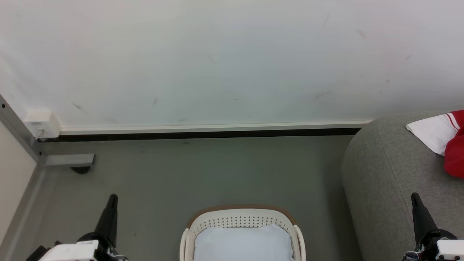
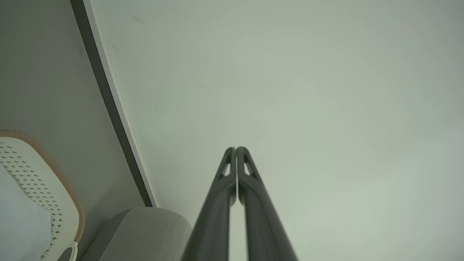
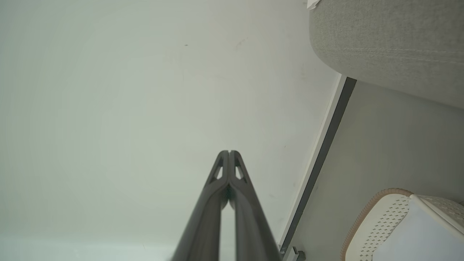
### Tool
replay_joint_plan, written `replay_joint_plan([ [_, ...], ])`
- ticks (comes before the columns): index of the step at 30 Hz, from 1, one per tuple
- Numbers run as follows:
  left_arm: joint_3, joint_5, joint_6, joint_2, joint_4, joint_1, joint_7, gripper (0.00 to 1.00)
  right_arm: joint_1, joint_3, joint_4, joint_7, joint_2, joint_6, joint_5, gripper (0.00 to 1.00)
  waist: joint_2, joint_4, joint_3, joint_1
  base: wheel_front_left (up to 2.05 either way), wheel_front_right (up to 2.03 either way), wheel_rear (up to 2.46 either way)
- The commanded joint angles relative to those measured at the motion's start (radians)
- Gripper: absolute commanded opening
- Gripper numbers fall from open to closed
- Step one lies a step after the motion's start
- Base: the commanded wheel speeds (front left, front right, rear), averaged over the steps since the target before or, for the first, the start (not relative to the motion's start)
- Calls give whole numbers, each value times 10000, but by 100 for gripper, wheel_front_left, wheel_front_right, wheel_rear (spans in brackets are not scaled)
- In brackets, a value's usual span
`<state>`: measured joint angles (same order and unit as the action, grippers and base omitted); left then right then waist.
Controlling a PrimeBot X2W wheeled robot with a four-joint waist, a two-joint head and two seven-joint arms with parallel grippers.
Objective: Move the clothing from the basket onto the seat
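Observation:
The red and white clothing (image 1: 448, 139) lies on the grey seat (image 1: 384, 174) at the right edge of the head view. The white basket (image 1: 242, 220) with its brown rim stands on the floor at bottom centre, and a pale bluish-white pad (image 1: 243, 243) lies inside it. My left gripper (image 1: 113, 197) is shut and empty at the lower left, apart from the basket. My right gripper (image 1: 414, 195) is shut and empty at the lower right, in front of the seat. Both wrist views show closed fingers (image 2: 236, 149) (image 3: 229, 152) pointing at the white wall, with the basket (image 2: 43, 174) (image 3: 384, 214) and seat (image 2: 145, 232) (image 3: 391, 47) at the edges.
A white wall (image 1: 217, 61) with a dark skirting strip (image 1: 203, 135) runs behind the grey floor (image 1: 203, 174). At the far left a metal frame (image 1: 21, 137) with a white box (image 1: 42, 124) and a foot bracket (image 1: 70, 160) stands by the wall.

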<state>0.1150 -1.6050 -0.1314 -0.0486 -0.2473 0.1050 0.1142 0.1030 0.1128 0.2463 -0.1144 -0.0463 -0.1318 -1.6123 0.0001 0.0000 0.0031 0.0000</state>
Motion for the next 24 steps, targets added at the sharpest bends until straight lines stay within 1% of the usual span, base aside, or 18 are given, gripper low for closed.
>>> replay_joint_plan([
  [1,21,-143,-19,-19,34,85,36,0,115,39,-47,-30,-73,21,-14,0,-1,0,0,0,0,0,0],
  [24,20,-143,-21,-19,33,85,35,0,115,39,-46,-29,-73,21,-14,0,-1,0,0,0,0,0,0],
])
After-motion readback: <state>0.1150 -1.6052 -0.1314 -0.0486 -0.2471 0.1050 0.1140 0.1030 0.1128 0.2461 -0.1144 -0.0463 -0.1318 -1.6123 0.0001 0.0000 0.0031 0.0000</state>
